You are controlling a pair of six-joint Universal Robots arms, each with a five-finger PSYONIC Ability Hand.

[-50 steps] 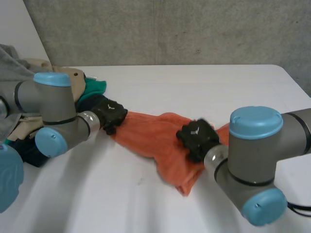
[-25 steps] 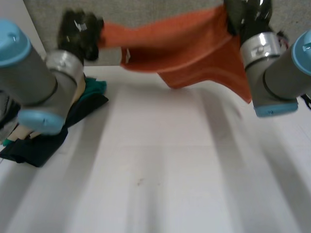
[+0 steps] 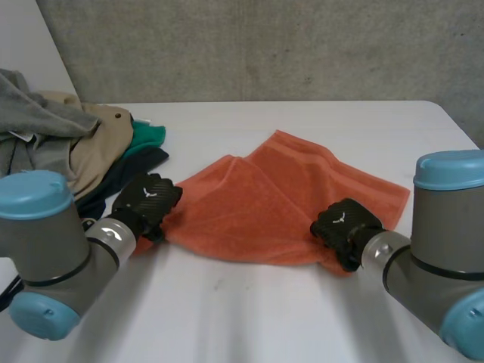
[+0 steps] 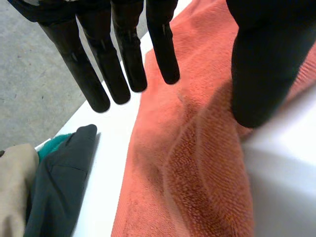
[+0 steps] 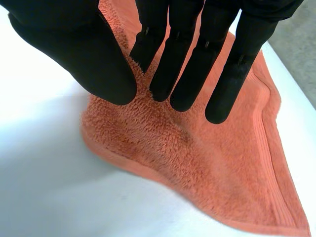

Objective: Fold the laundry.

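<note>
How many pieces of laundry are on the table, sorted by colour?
Orange towel: 1
Grey garment: 1
Beige garment: 1
Teal garment: 1
Dark garment: 1
Total: 5, as far as the pile lets me tell.

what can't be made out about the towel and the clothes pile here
Head view: the orange towel corners under the left hand and the right hand are covered by those hands.
Head view: the clothes pile is cut off by the picture's edge and partly behind the left arm, so its garment count is unclear.
Wrist views: whether the straight fingertips touch the orange towel or hover above it.
</note>
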